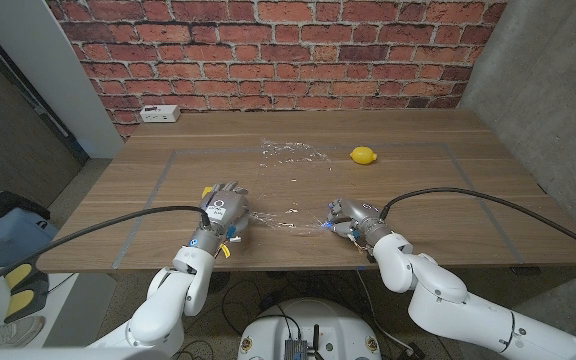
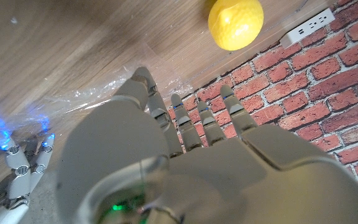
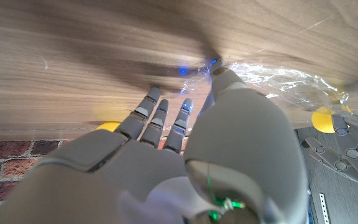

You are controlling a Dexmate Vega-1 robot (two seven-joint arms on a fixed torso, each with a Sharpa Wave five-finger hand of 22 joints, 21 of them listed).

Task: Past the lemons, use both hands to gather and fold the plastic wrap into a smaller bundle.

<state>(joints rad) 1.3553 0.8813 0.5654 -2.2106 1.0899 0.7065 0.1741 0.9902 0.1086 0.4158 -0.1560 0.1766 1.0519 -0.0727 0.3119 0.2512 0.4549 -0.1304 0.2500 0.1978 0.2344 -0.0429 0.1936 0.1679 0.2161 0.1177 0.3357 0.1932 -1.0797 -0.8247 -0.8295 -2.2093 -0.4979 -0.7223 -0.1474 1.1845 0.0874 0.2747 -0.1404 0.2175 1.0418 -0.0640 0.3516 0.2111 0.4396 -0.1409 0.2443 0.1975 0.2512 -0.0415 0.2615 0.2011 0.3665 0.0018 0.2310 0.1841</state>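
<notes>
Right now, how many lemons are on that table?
2. One lemon lies on the far right part of the table, just right of the far end of the plastic wrap. I see another, mostly hidden behind my left hand.

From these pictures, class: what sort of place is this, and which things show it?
Probably a robot test room, not a kitchen: a bare brick wall, a wooden table marked with tape, and cables running to each robot hand.
</notes>
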